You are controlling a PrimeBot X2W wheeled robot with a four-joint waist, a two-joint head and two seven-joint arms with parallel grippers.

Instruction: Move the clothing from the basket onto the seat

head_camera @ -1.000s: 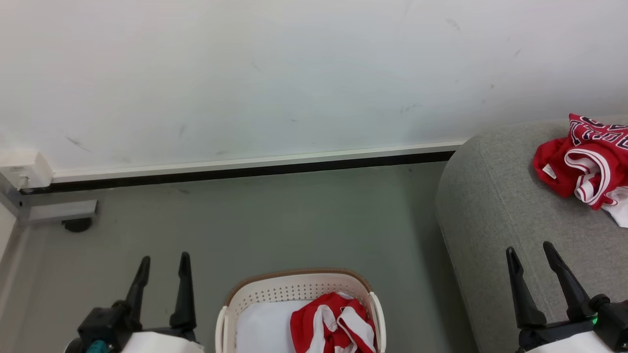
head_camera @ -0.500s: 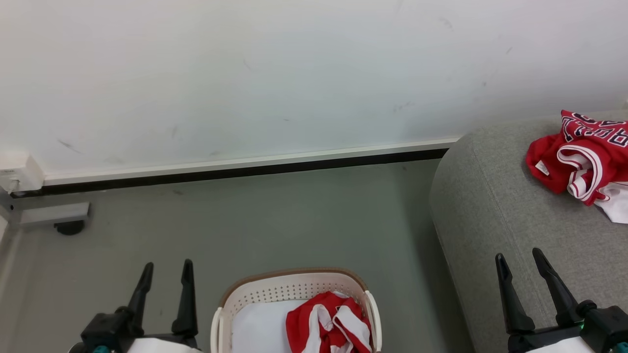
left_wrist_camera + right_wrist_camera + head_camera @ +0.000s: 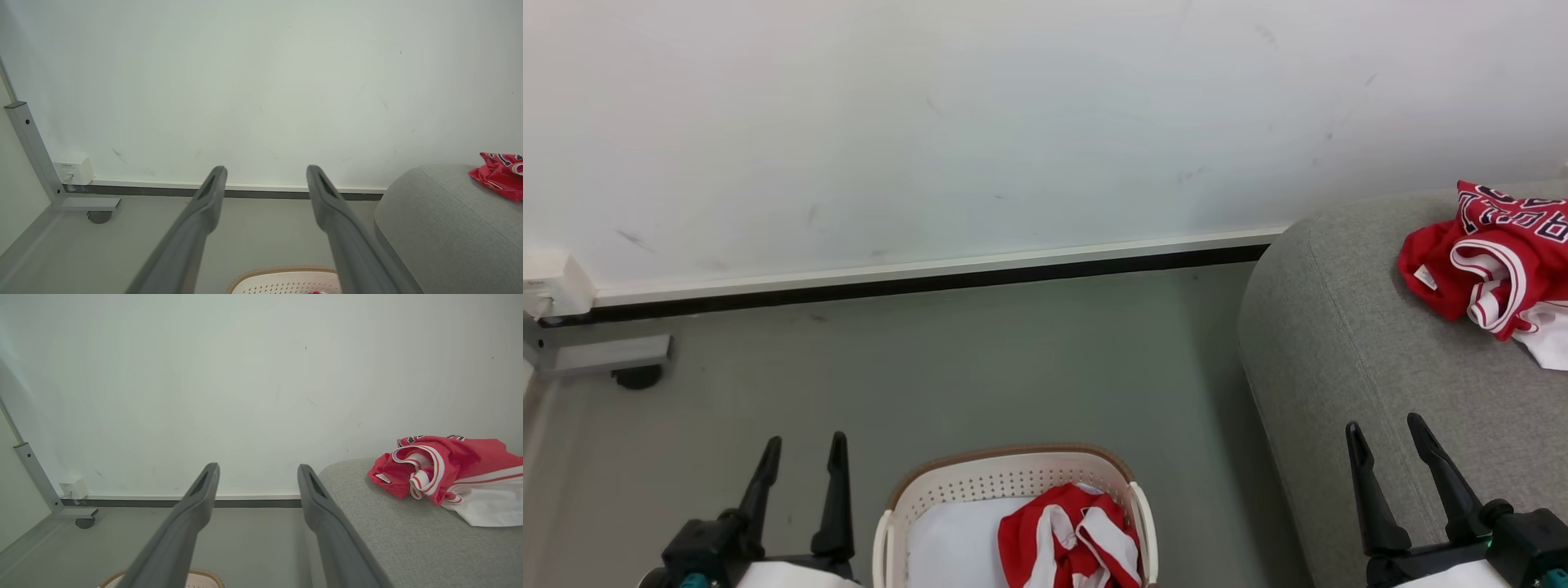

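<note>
Head view: a red garment (image 3: pixel 1068 539) lies in the basket (image 3: pixel 1013 453); a second garment (image 3: pixel 1486 261) lies on the seat (image 3: pixel 1339 343). Left gripper (image 3: pixel 805 439) and right gripper (image 3: pixel 1384 422) hang either side of the basket, jaws wide, empty. Left wrist view: wide jaws above the basket rim. Right wrist view: wide jaws beside the seat's end.

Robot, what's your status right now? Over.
Left gripper and right gripper open, empty. One red garment in laundry basket; red jersey on grey seat. No obstruction seen.
</note>
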